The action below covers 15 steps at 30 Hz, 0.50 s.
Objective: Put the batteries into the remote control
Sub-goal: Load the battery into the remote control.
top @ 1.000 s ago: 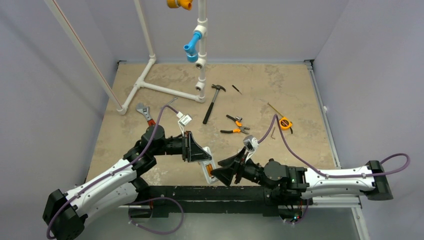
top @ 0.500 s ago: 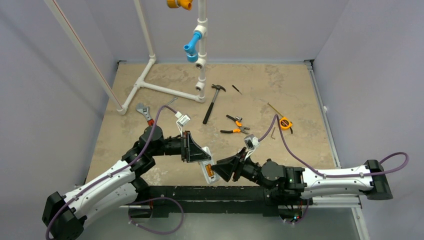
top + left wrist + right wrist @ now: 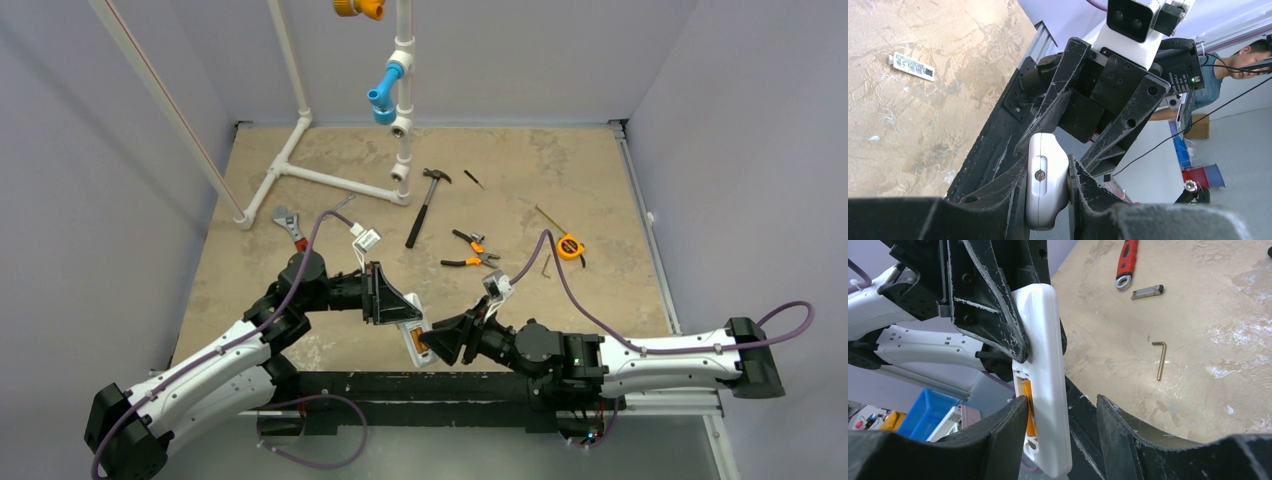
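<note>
Left hand [image 3: 397,306] clamps the remote [image 3: 1045,365]; right hand [image 3: 1060,402] is apart around its end. A hard push could pop the batteries [image 3: 1029,407] out.

No text could be read. A white sticker [image 3: 911,66] lay on the table, far up and left of the left gripper [image 3: 1048,167] jaws, its print too small. White print on a black motor label [image 3: 1182,82], beyond those jaws and to the right, was blurred.
</note>
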{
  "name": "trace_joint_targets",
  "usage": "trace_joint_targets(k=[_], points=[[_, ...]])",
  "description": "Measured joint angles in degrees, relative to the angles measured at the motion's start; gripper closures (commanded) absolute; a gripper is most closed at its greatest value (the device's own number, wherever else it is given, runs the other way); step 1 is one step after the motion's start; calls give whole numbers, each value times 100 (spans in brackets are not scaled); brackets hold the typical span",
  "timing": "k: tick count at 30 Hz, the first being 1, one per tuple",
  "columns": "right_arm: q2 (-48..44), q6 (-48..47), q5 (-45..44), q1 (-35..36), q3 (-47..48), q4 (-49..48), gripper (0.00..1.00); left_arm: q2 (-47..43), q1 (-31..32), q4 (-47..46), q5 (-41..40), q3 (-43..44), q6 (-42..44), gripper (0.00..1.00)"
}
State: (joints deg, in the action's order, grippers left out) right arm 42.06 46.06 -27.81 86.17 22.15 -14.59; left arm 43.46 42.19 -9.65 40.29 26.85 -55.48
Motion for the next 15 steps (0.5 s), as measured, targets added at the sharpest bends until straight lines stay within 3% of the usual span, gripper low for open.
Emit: trace_joint_targets(k=[15], points=[[42,87,-13,2,0,-111,72,2,-2,-13,-35,0,0,100]])
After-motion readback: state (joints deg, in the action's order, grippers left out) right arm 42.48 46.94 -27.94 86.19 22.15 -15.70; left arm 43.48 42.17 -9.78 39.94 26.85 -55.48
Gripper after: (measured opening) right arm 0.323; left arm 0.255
